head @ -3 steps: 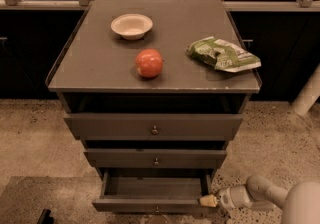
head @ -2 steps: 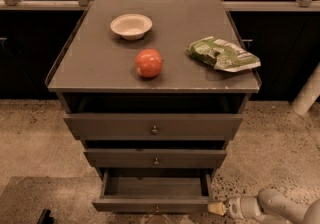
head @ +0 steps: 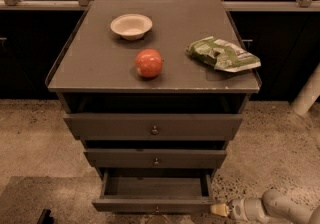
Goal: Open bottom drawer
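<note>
The bottom drawer (head: 150,204), the lowest and narrowest of three dark grey drawers, stands pulled out, and its empty inside (head: 155,186) shows. Its small round knob (head: 157,210) sits at the centre of the front, near the lower edge of the camera view. My gripper (head: 218,209) is low at the bottom right. Its pale tip is just beside the right end of the drawer front. The light arm (head: 280,209) runs off to the right behind it.
The middle drawer (head: 155,158) and top drawer (head: 152,127) are shut. On the cabinet top lie a white bowl (head: 131,25), a red round fruit (head: 149,63) and a green bag (head: 223,54). A white post (head: 307,93) stands on the speckled floor at the right.
My gripper has moved slightly down and to the right, away from the drawer's right front corner. The drawer stays pulled out as before.
</note>
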Controlling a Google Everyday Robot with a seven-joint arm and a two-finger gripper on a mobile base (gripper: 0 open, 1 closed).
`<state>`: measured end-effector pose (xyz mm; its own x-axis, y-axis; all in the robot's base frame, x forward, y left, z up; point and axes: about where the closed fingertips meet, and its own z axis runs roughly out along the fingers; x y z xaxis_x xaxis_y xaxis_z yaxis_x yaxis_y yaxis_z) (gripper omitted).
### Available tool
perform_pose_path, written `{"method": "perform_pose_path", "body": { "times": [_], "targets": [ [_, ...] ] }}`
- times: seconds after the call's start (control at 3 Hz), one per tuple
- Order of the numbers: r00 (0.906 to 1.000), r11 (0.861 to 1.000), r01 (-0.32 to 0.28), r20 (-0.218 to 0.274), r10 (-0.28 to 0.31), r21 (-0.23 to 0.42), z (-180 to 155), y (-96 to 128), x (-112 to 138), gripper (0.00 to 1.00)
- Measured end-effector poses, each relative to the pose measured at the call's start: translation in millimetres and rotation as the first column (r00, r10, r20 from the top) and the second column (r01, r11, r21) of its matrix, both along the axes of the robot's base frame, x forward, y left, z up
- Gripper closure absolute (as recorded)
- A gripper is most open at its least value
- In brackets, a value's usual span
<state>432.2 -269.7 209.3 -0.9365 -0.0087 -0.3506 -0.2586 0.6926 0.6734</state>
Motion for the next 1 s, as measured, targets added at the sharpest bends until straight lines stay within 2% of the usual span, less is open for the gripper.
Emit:
{"method": "perform_pose_path", "body": {
  "times": [0.67,1.0],
  "targets": [
    [1.0000,1.000,0.000,0.000,0.000,0.000,0.0,0.1,0.0,0.14],
    [1.0000,1.000,0.000,0.000,0.000,0.000,0.0,0.1,0.0,0.00]
  ]
}}
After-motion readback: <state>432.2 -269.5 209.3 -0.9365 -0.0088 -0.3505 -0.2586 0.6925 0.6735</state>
